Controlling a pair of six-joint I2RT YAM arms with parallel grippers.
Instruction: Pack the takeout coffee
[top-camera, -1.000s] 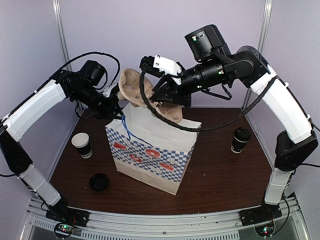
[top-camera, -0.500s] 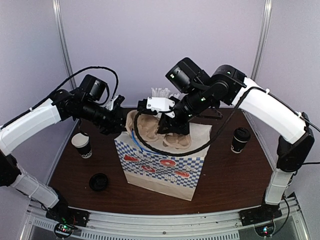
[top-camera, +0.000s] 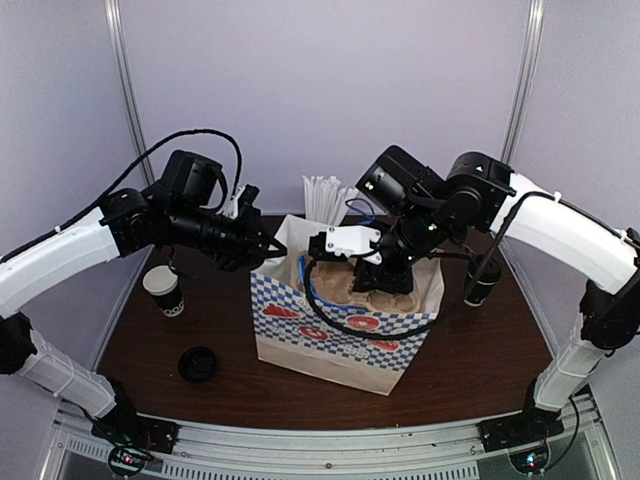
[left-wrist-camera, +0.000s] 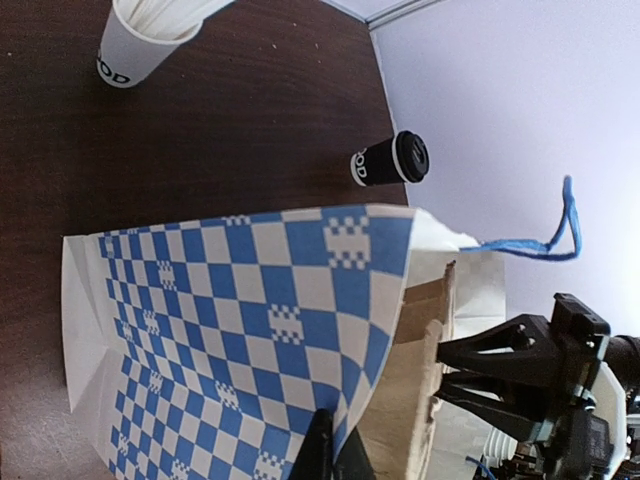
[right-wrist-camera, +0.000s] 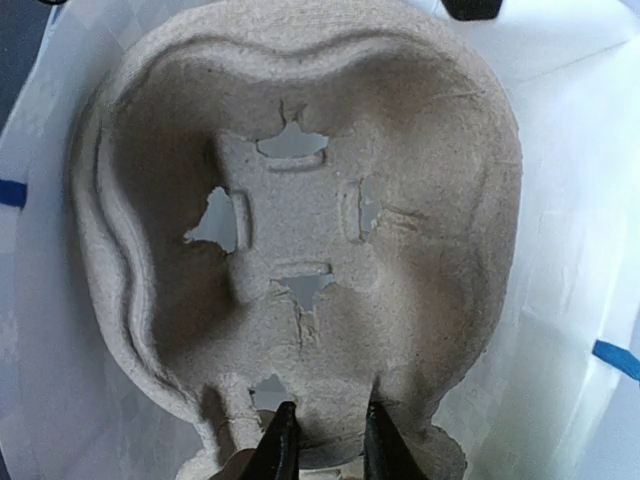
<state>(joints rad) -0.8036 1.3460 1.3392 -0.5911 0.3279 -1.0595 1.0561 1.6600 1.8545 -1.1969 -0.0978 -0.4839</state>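
Dark wooden table (top-camera: 480, 350) between pale lilac walls (top-camera: 300, 80). The takeout coffee (top-camera: 481, 283) stands upright near the table's right edge (lid on). The left gripper (left-wrist-camera: 335, 455), arm stretched low, pinches the rim of the checked paper bag (top-camera: 330, 330). The right gripper (right-wrist-camera: 325, 437), angled down into the bag, pinches the pulp cup tray (right-wrist-camera: 300, 220).

White-shelled arms (top-camera: 60, 250), black joints (top-camera: 475, 195), looping black cables (top-camera: 190, 132), green status lights (top-camera: 368, 185).

Lab booth: blank walls (top-camera: 300, 80), aluminium rails (top-camera: 330, 441)

Dark wooden table (top-camera: 480, 350) before pale lilac walls (top-camera: 300, 80).
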